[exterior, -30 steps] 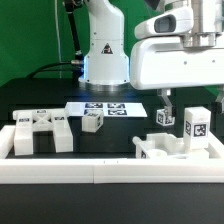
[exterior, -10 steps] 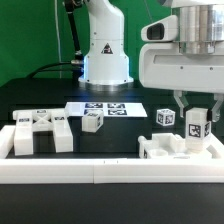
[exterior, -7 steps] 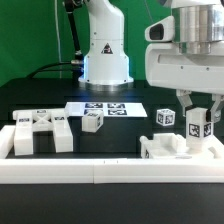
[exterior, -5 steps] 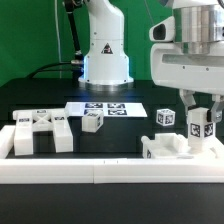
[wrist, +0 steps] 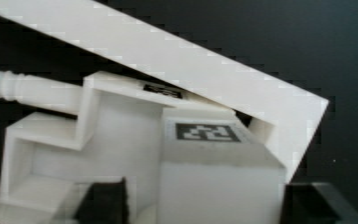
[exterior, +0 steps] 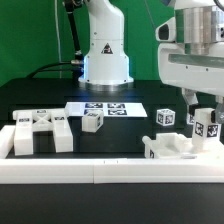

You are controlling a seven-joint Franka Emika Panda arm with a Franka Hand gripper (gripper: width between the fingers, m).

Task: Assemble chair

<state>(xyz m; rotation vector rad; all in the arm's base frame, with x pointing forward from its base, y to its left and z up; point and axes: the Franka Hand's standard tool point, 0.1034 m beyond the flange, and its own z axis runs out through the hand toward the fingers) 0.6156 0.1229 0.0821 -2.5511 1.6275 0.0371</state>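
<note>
Exterior view: at the exterior view's right, the arm's gripper (exterior: 205, 115) straddles an upright tagged chair post (exterior: 208, 131), one finger on either side. From the wrist view we see the fingers partly closed with the post (wrist: 202, 135) between them. They appear to be letting go of it, though we cannot see contact clearly. The post stands on the right end of a low chair piece (exterior: 170, 149), near a tagged cube (exterior: 167, 118). A larger chair part (exterior: 40, 132) and a small block (exterior: 93, 121) lie well apart, inside the border rail (exterior: 100, 172), near the marker board (exterior: 105, 108).
</note>
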